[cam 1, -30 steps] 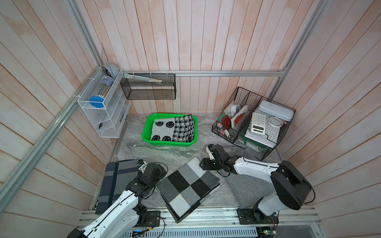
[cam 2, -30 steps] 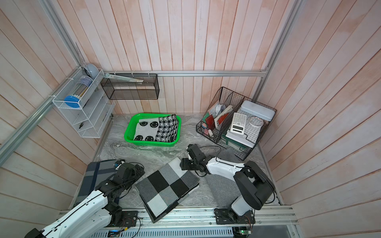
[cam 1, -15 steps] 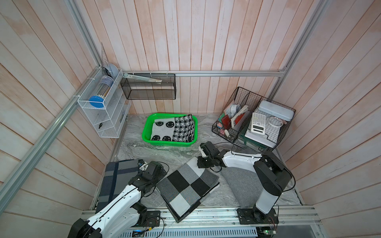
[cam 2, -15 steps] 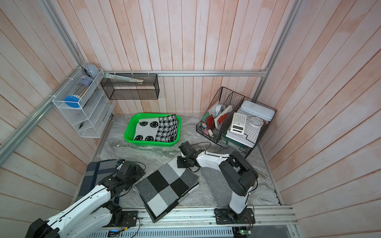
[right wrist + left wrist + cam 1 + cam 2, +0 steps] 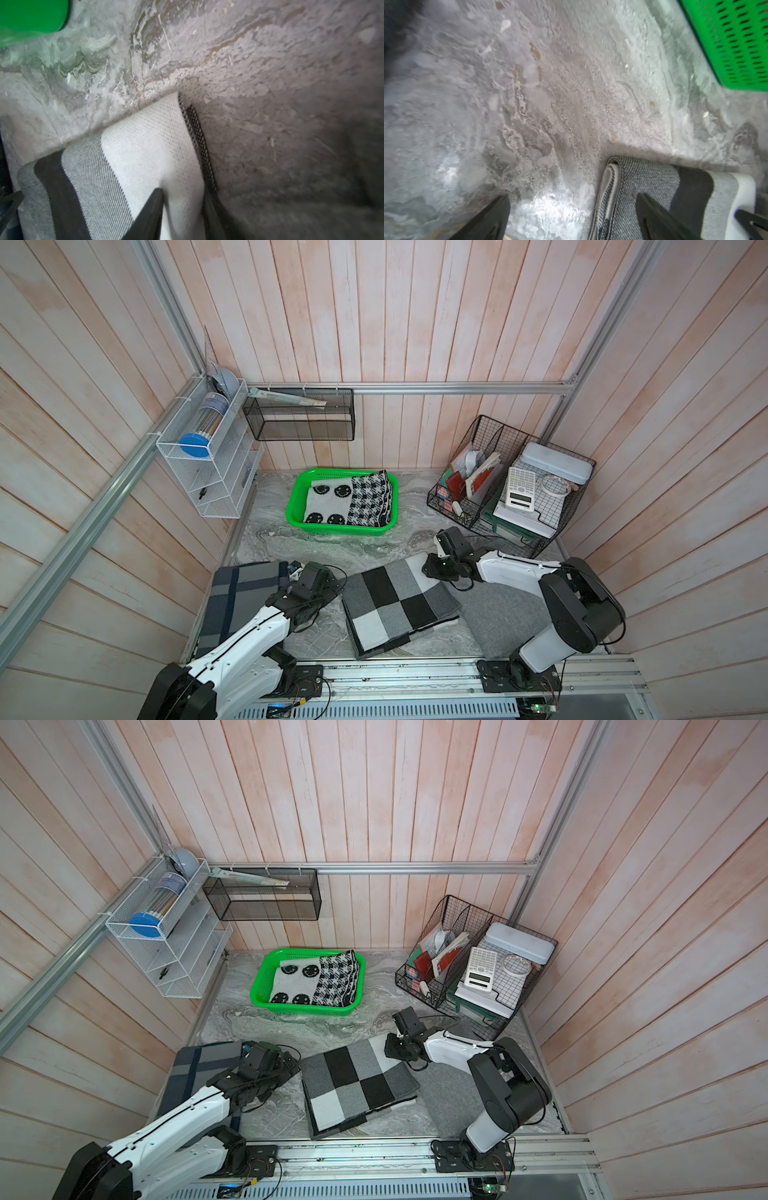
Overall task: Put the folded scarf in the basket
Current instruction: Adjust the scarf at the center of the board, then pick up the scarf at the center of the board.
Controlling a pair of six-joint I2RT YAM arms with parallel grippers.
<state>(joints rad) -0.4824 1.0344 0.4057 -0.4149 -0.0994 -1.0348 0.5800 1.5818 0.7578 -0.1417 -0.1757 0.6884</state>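
Listing the table (image 5: 332, 549) as both top views show it, with twelve o'clock toward the back wall.

Item: scarf (image 5: 399, 605) (image 5: 357, 1085), folded, checked in grey, black and white. It lies flat and slightly askew near six o'clock, on the table, not in the basket.

Item: basket (image 5: 340, 532) (image 5: 305, 1011), green and perforated, toward twelve o'clock from the scarf, with bare table between them. It holds a smiley-patterned cloth (image 5: 328, 504) and, on its three o'clock side, a black-and-white checked cloth (image 5: 370, 502).

Item: my left gripper (image 5: 332, 597) (image 5: 573, 199), at the scarf's nine o'clock corner. Jaws spread wide, holding nothing. In the left wrist view one finger (image 5: 658, 216) stands over the scarf's grey edge and its partner over bare table.

Item: my right gripper (image 5: 432, 569) (image 5: 184, 193), at the scarf's one o'clock corner. Jaws part way apart, astride the white patch: one finger (image 5: 151, 212) on the white knit, the other at the folded edge. Whether they pinch the fabric, I cannot tell.

Item: dark plaid cloth (image 5: 239, 593), folded, at nine o'clock, partly hidden by my left arm.

Item: grey mat (image 5: 498, 614), at four o'clock, just beside the scarf.

Item: wire organizer (image 5: 478, 435), at two o'clock, with a calculator (image 5: 519, 487) lying on top.
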